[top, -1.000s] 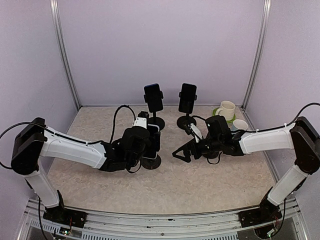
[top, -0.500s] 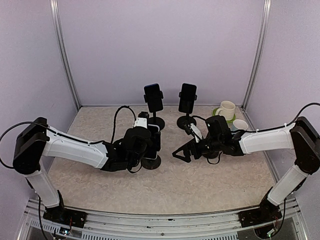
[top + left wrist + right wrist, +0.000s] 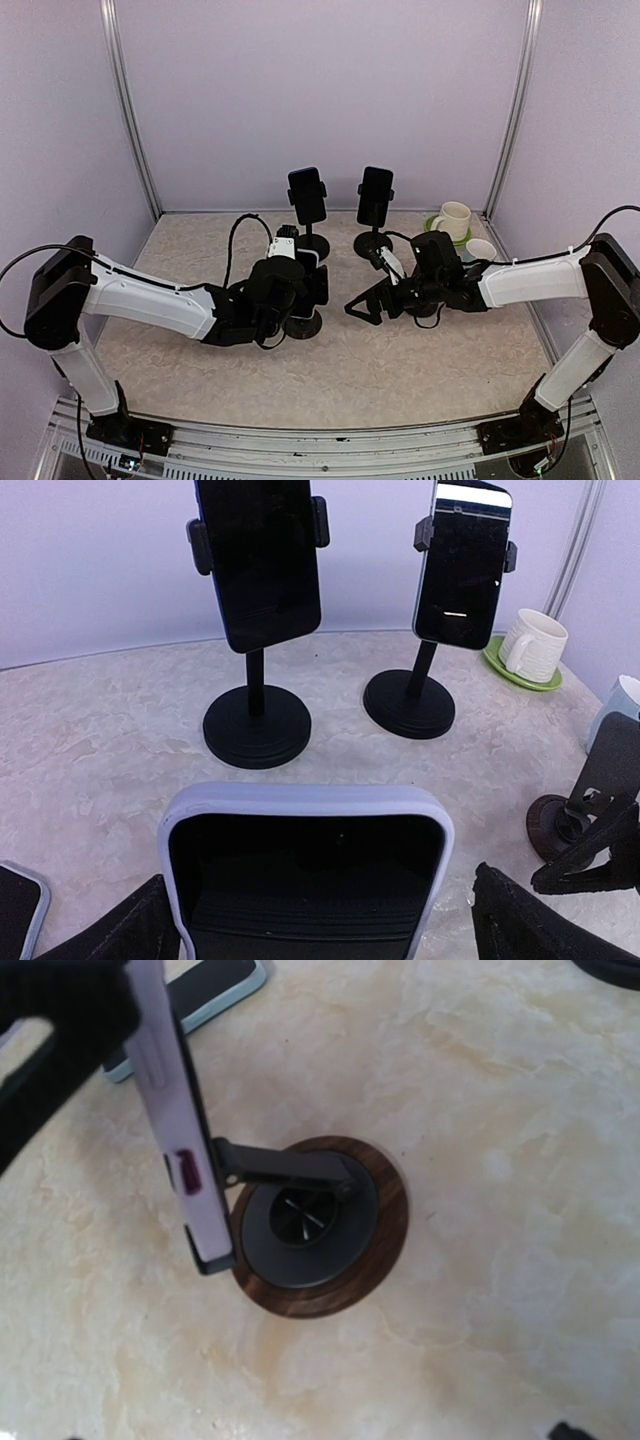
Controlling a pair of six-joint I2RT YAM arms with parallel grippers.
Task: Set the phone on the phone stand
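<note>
The phone has a lilac case and a dark screen. It stands upright, slightly tilted, on the phone stand, its lower edge in the stand's lip above the round brown base. My left gripper is open around the phone, with a clear gap on the right side. From above, the left gripper sits over the stand's base. My right gripper hangs open and empty just right of the stand, pointing at it. Only its fingertips show in the right wrist view.
Two black stands at the back hold dark phones. A phone in a light blue case lies flat by the stand. A cream mug on a green saucer and a pale cup stand at the back right.
My left gripper's jaws have spread apart off the phone's sides, and the phone stays on the stand. The right arm has not moved.
</note>
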